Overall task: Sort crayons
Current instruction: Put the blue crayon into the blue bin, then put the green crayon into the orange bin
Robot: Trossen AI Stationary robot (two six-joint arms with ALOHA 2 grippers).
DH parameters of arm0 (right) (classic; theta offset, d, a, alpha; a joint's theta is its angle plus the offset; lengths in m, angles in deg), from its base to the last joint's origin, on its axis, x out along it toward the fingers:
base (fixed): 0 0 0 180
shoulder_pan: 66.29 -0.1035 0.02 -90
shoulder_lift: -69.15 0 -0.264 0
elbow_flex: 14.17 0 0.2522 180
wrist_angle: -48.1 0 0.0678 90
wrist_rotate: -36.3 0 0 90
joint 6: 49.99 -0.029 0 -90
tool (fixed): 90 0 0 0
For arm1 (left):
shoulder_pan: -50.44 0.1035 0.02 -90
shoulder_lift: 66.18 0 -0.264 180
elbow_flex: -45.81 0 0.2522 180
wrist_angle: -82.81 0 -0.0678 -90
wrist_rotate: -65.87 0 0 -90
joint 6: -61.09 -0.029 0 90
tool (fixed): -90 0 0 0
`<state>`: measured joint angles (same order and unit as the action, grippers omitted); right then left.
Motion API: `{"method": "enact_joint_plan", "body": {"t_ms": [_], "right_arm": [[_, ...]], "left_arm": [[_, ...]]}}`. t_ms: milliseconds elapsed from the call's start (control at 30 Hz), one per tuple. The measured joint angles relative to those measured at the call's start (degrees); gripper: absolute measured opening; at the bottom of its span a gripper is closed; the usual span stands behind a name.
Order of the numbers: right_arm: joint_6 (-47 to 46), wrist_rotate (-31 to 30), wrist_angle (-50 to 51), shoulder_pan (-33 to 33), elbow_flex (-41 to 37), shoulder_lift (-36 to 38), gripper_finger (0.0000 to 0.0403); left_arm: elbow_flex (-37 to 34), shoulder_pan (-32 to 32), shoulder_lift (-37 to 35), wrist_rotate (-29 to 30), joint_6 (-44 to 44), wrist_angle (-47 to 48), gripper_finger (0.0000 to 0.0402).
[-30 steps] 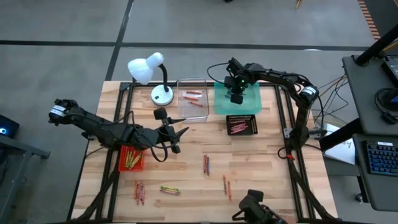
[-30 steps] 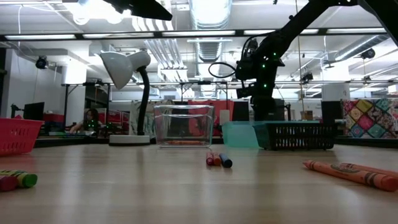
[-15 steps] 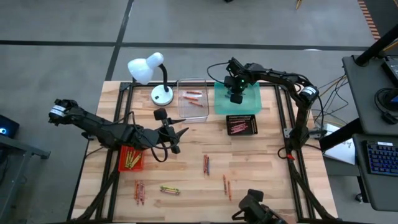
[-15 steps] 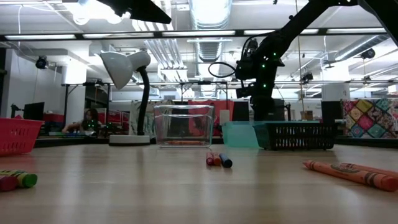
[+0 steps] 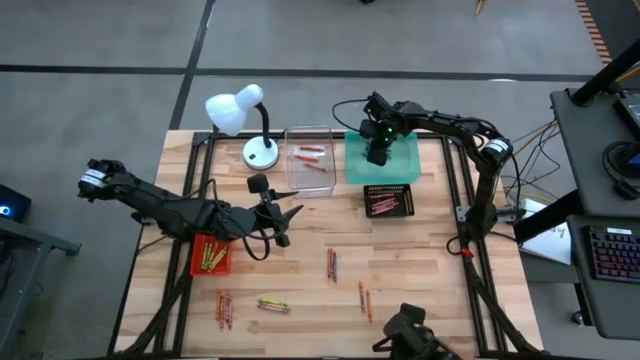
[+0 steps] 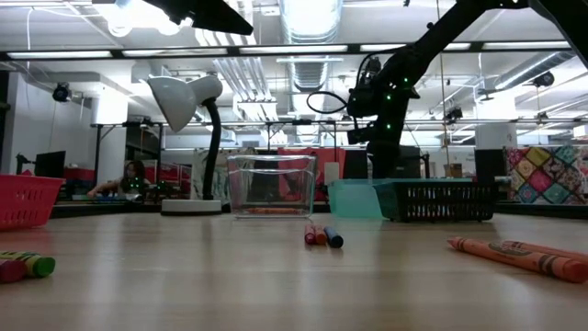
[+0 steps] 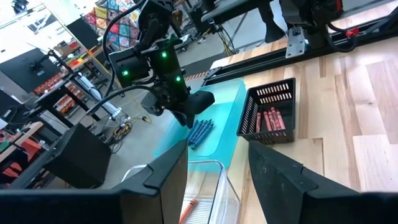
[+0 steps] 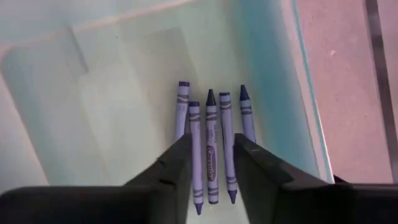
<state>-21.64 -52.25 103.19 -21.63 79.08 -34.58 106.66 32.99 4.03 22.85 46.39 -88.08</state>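
Several blue crayons [image 8: 182,109] lie side by side on the floor of the teal tray [image 5: 402,168], also seen in the left wrist view [image 7: 200,130]. My right gripper [image 8: 211,144] hangs just above them, pointing down, open. Three crayons show in the gap between its fingers but lie on the tray floor. My left gripper [image 5: 290,214] waits open over the table's middle left, to the right of the red tray [image 5: 210,256] of yellow crayons. Loose crayons lie on the table near the front [image 5: 331,264] [image 5: 365,298] [image 5: 273,304] [image 5: 224,308].
A clear tray [image 5: 310,172] with orange crayons stands left of the teal one. A black tray [image 5: 390,201] with red crayons stands in front of it. A white desk lamp [image 5: 245,115] stands at the far left. Bare wood lies between the trays and the loose crayons.
My right gripper has stayed over the teal tray and has rolled a little about its own pointing line.
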Motion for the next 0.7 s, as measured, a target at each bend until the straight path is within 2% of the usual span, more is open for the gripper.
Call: {"method": "enact_joint_plan", "body": {"t_ms": [133,233,500,700], "right_arm": [[-1.57,-0.2,0.09,-0.01,0.04,0.14,0.0141],[-5.3,0.02,0.74,-0.04,0.98,0.6,0.0148],[-10.76,0.15,1.92,-3.76,2.73,7.11,0.0135],[-15.3,0.52,1.73,-10.06,2.37,14.69,0.0122]], "left_arm": [[0.0,0.0,0.0,0.0,0.74,0.0,0.0153],[0.0,-0.07,0.0,0.0,1.63,0.0,0.0153],[0.0,-0.1,0.0,0.0,6.99,1.37,0.0153],[-0.02,-0.44,0.0,-0.67,12.51,3.63,0.0153]]}}
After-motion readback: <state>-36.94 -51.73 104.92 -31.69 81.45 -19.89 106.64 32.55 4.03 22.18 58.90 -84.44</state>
